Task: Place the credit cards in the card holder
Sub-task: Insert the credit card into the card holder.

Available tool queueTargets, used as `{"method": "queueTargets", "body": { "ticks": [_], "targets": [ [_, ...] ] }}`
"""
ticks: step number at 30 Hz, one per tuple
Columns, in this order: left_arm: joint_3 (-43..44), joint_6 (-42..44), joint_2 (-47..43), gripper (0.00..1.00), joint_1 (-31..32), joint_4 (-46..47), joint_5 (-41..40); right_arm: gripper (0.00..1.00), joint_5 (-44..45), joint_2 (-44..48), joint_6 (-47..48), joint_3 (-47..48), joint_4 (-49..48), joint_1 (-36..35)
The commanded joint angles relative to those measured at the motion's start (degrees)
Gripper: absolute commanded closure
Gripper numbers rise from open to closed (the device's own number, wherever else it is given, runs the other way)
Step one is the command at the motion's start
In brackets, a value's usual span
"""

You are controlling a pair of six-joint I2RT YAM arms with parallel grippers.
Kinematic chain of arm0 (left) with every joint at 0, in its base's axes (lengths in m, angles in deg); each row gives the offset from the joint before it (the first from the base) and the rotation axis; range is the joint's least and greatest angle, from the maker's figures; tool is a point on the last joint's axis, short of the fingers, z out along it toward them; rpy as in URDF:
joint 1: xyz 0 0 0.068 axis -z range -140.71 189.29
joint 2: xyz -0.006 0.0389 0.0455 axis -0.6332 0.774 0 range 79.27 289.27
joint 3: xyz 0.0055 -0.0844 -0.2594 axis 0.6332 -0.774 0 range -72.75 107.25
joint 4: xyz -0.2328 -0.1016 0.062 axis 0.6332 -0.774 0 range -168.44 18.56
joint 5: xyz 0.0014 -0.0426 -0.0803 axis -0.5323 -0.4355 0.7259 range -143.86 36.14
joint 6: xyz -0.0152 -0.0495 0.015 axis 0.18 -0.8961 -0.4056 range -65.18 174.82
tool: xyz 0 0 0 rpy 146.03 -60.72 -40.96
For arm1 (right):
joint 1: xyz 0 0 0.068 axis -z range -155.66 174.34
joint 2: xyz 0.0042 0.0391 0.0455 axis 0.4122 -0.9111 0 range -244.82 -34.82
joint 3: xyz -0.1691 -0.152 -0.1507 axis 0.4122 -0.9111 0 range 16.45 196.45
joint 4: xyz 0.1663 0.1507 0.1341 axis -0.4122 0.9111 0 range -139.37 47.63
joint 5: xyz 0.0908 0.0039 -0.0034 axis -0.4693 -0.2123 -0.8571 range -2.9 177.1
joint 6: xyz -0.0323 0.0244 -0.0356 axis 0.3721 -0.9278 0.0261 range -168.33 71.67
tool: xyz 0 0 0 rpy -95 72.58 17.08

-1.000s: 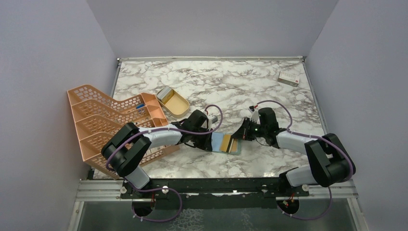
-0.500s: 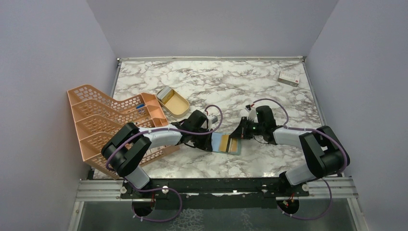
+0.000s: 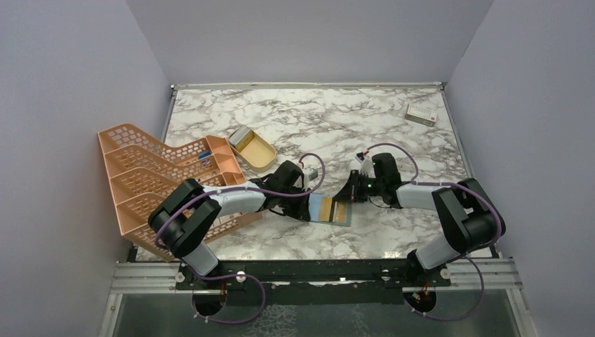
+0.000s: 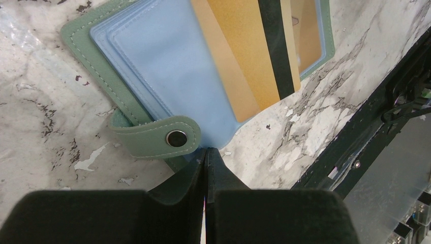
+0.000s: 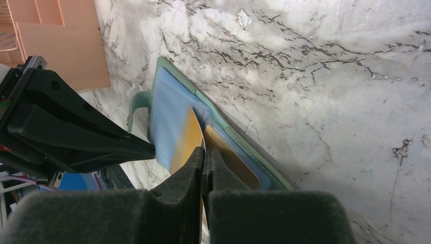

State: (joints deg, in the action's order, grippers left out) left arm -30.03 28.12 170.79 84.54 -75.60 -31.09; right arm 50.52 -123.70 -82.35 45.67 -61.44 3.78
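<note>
**Left wrist.** My left gripper (image 4: 207,152) was clenched, its tips meeting on the near blue leaf of the card holder (image 4: 162,56), just beside the snap tab (image 4: 162,138). The holder lay open on the marble. A gold credit card (image 4: 239,56) with a dark stripe slanted across the blue face, its near end reaching past the holder's edge.

Risk: my pinch had only a thin leaf. If it slipped out, the holder would probably skate on the smooth stone.

**Right wrist.** My right gripper (image 5: 203,152) was pinched flat on the card's end. The card stood tilted, its far edge down among the blue leaves. I could not tell whether it had entered a slot.

Risk: the card sat skewed to the pocket. Pushing now could jam a corner, bow the card, or twist it in my grip.

**Top view.**
- The holder lay near the front of the marble table (image 3: 316,119), between my two grippers.
- The tabletop was glossy, white with grey veins.
- A peach tiered file tray (image 3: 161,184) stood to the left.
- An open gold tin (image 3: 252,149) sat beyond the tray.
- A white box (image 3: 421,114) lay in the far right corner, well apart from the work.
- Plain lavender walls closed in three sides.
</note>
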Motion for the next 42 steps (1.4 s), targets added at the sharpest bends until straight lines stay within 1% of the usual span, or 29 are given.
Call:
{"method": "queueTargets", "body": {
  "ticks": [1, 4, 6, 8, 13, 16, 18, 20, 23, 27, 31, 37, 38, 42],
  "targets": [
    [-0.1, -0.8, -0.1, 0.90, 0.5, 0.9, -0.4, 0.99, 0.4, -1.6, 1.7, 1.6, -0.6, 0.0],
    [0.5, -2.1, -2.4, 0.82, 0.5, -0.4, -2.4, 0.99, 0.5, -1.9, 2.0, 1.8, -0.3, 0.0],
    [1.3, -2.7, -4.2, 0.75, 0.5, -1.8, -4.6, 0.99, 0.6, -1.9, 2.2, 1.8, -0.1, 0.0],
    [1.8, -3.0, -6.0, 0.66, 0.5, -3.1, -7.3, 0.99, 0.6, -2.1, 2.3, 1.7, -0.1, 0.0],
    [1.9, -2.8, -9.3, 0.51, 0.5, -5.1, -15.6, 0.99, 0.4, -2.4, 2.2, 1.7, -0.5, 0.0],
    [0.9, -1.2, -9.7, 0.43, 0.4, -4.1, -16.5, 0.99, 0.2, -2.8, 2.2, 2.0, -0.6, 0.0],
    [-0.3, -0.9, -9.7, 0.41, 0.4, -2.5, -16.8, 0.99, 0.0, -3.0, 2.1, 2.0, -0.9, 0.0],
    [-1.0, -1.2, -9.0, 0.41, 0.4, -1.3, -16.6, 0.99, 0.0, -3.1, 2.0, 1.9, -1.1, 0.0],
    [-1.1, -1.5, -6.8, 0.46, 0.4, 0.3, -14.8, 0.99, -0.5, -3.4, 2.1, 1.9, -1.6, -0.1],
    [-1.7, -1.8, -4.4, 0.56, 0.4, 3.9, -11.1, 0.99, -1.1, -4.1, 2.4, 2.3, -1.7, -0.1],
    [-2.3, -2.1, -4.0, 0.64, 0.4, 6.4, -8.6, 0.99, -0.8, -4.1, 2.6, 2.6, -1.4, -0.1],
    [-3.3, -3.6, -3.4, 0.69, 0.4, 8.1, -7.2, 0.98, 0.0, -4.6, 2.3, 4.1, -0.8, -0.5],
    [-3.6, -3.9, -3.4, 0.69, 0.4, 8.6, -6.7, 0.96, 0.5, -4.7, 2.3, 4.4, -0.1, -0.6],
    [-5.0, -5.9, -3.4, 0.69, 0.4, 10.2, -5.5, 0.79, 5.5, -3.7, 3.1, 6.4, 6.1, -0.7]
  ]
}}
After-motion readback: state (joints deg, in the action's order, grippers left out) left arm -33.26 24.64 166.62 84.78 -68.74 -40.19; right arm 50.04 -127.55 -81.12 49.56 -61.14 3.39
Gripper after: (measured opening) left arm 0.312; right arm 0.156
